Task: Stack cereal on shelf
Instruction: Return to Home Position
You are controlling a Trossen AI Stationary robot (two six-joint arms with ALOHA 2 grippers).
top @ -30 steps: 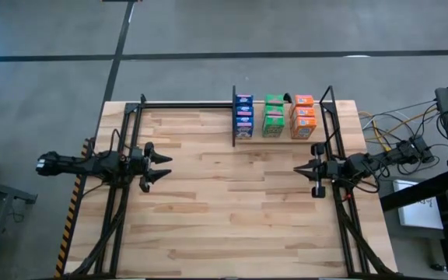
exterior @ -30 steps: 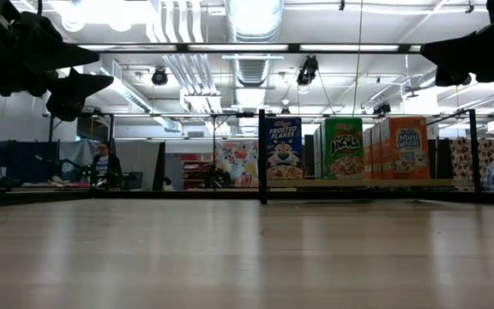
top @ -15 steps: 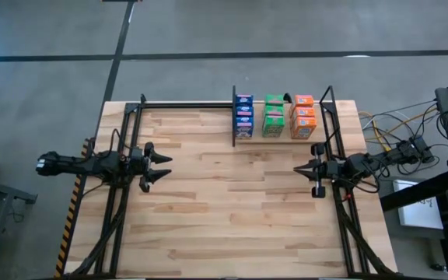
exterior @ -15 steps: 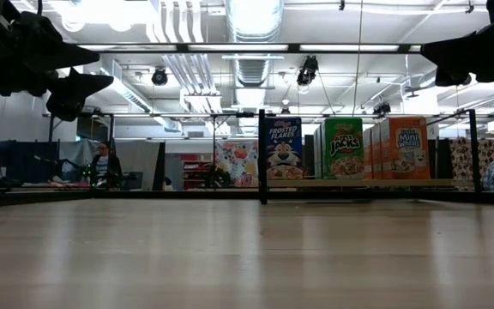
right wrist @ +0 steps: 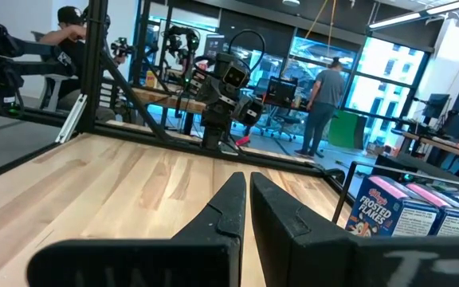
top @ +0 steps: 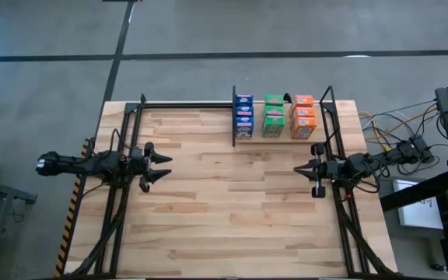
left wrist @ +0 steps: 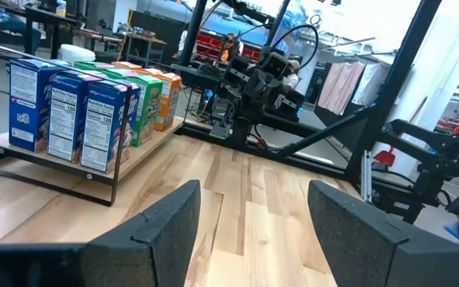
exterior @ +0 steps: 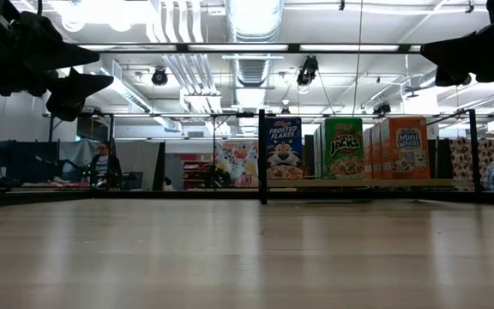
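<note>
— Is the stacking done?
— It looks so: the cereal (top: 274,116) stands in rows on the shelf (exterior: 350,183), at the back, just right of the middle. The left gripper (top: 166,168) hangs spread and empty at the left; the right gripper (top: 297,169), opposite, is pinched closed on nothing.

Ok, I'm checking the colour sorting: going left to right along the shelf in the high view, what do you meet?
Black upright divider → blue cereal boxes → green cereal boxes → orange cereal boxes.

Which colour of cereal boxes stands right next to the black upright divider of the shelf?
The blue boxes; the green boxes and orange boxes stand farther from the divider.
</note>
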